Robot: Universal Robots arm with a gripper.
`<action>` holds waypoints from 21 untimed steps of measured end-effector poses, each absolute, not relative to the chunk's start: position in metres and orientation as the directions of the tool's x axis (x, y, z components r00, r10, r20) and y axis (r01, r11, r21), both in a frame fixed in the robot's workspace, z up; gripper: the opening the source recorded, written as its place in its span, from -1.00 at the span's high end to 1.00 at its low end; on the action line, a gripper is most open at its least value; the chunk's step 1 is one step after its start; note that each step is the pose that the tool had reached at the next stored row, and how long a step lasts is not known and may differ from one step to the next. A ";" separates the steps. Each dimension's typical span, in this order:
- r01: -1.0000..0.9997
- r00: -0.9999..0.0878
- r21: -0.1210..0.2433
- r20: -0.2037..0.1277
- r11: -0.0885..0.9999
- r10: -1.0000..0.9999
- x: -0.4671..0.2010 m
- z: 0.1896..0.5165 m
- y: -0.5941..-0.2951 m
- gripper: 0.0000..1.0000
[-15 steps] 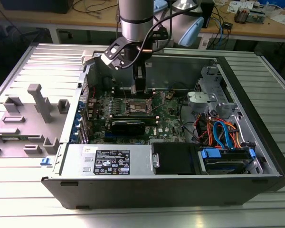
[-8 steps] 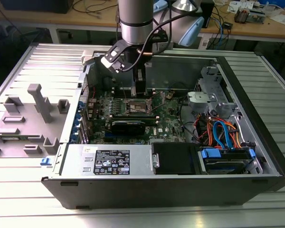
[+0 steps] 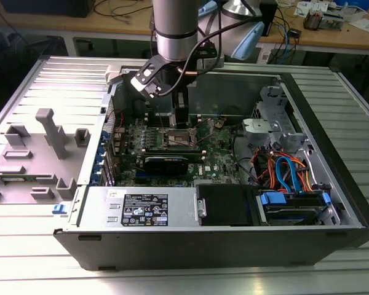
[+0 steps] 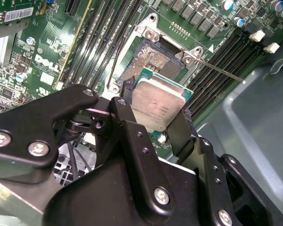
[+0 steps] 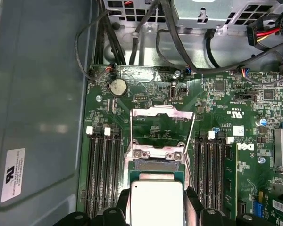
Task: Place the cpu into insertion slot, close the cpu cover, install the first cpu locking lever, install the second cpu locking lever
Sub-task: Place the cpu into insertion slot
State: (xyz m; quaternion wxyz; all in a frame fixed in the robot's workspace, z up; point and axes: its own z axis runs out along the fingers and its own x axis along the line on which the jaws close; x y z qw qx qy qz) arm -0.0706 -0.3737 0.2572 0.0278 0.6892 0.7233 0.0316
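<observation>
Your fingers [image 4: 132, 134] clamp the cpu [image 4: 158, 104] edgewise, underside free for the slot [image 3: 179, 140], at the gripper's [image 3: 179, 123] six o'clock in the exterior view.

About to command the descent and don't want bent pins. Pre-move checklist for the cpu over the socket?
1. Grip: ok. The gripper is shut on the cpu, holding it by two opposite edges.
2. Slot free: ok. The insertion slot shows a bare dark centre with nothing in it.
3. Cover clear: ok. The cpu cover stands open, away from the slot.
4. Levers released: one locking lever sticks out free of the socket, so ok. The other: cannot tell.
5. Chip square to the slot, corner mark matched: cannot tell.
</observation>
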 end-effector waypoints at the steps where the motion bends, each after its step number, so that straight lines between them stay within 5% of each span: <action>1: 0.995 -0.048 0.084 0.003 0.048 0.999 -0.071 0.256 -0.374 -0.08; 21: 0.996 -0.037 0.084 -0.003 0.037 0.999 -0.072 0.240 -0.375 -0.08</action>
